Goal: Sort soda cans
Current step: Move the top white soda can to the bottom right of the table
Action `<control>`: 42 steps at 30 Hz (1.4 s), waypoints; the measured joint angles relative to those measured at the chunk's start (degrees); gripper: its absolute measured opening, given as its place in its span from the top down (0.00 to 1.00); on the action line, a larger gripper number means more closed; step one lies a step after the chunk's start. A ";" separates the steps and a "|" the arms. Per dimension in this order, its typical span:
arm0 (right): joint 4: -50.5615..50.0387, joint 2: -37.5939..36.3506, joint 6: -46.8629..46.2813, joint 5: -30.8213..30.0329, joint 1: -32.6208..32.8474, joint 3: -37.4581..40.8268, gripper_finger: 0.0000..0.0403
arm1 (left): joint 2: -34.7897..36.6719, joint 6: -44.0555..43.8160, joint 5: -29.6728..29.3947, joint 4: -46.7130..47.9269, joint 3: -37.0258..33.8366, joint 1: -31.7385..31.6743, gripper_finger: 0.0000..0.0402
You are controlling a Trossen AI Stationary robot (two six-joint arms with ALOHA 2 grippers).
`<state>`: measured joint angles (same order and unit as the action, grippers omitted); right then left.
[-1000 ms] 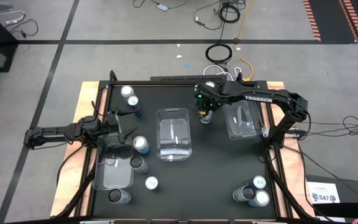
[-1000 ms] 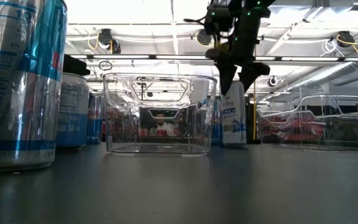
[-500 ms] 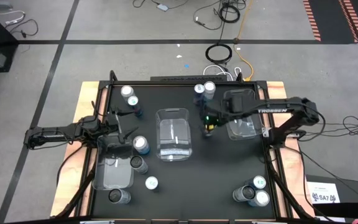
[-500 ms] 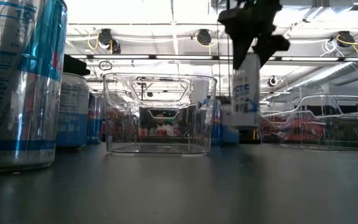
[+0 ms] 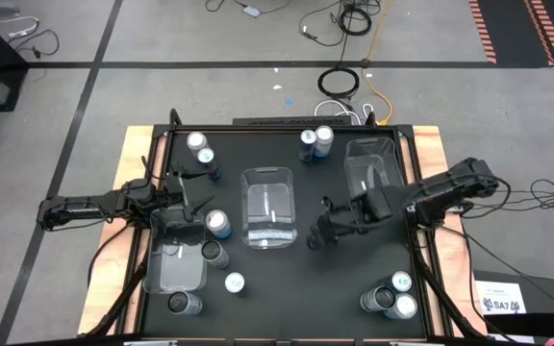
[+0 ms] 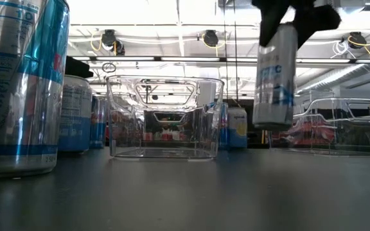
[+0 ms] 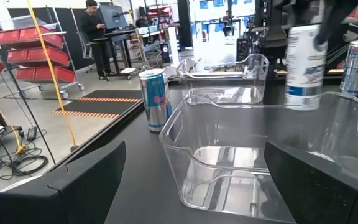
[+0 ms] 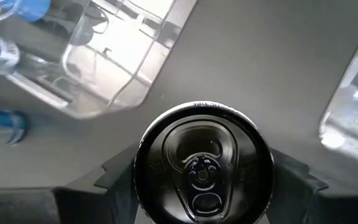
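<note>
Here the right fingers [image 8: 92,180] clamp a white can [image 6: 275,74] aloft – middle bin [image 5: 269,207] empty – left fingers [image 7: 86,171] wide open

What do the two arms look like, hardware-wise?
Both arms are dark, slim and jointed. The left arm ends in a forked pincer. The right arm has bulkier joints; its pincer has two broad dark fingers. No markings are readable.

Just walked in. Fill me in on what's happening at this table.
The robot is sorting soda cans into clear plastic bins. The right gripper holds a white-and-blue can with a dark top upright, lifted clear of the black table, between the middle clear bin and the right-hand bin. The left gripper waits open by the left bin. Other cans stand scattered around the table.
</note>
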<state>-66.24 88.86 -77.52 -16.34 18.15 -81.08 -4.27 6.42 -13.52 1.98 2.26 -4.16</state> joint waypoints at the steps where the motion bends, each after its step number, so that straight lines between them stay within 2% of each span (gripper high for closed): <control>1: 0.00 0.00 -2.06 -0.02 0.98 0.00 0.40 | 0.02 0.00 0.00 0.00 0.00 0.02 0.03; 7: -2.56 0.35 -15.72 0.06 7.09 -0.04 0.40 | 0.01 0.00 -0.01 0.01 0.00 0.01 0.03; 12: -9.22 2.06 -29.50 3.67 12.96 -0.04 0.39 | 0.02 0.00 -0.02 0.02 0.00 0.02 0.03; 20: -11.87 4.21 -51.32 3.17 22.27 -0.04 0.39 | 0.02 0.00 0.00 0.02 0.00 0.00 0.03; 26: -14.79 6.20 -52.60 8.15 23.37 -0.07 0.39 | 0.02 0.00 0.00 0.02 0.00 0.02 0.03; 38: -20.85 9.65 -52.94 5.12 23.66 -0.42 0.39 | 0.02 0.00 0.00 0.02 0.00 0.02 0.03; 42: -20.42 10.29 -52.13 3.80 23.66 -0.32 0.34 | 0.02 0.00 -0.01 0.02 0.00 0.01 0.03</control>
<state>-86.66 99.15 -129.64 -12.54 41.80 -81.40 -4.25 6.42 -13.53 2.00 2.26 -4.15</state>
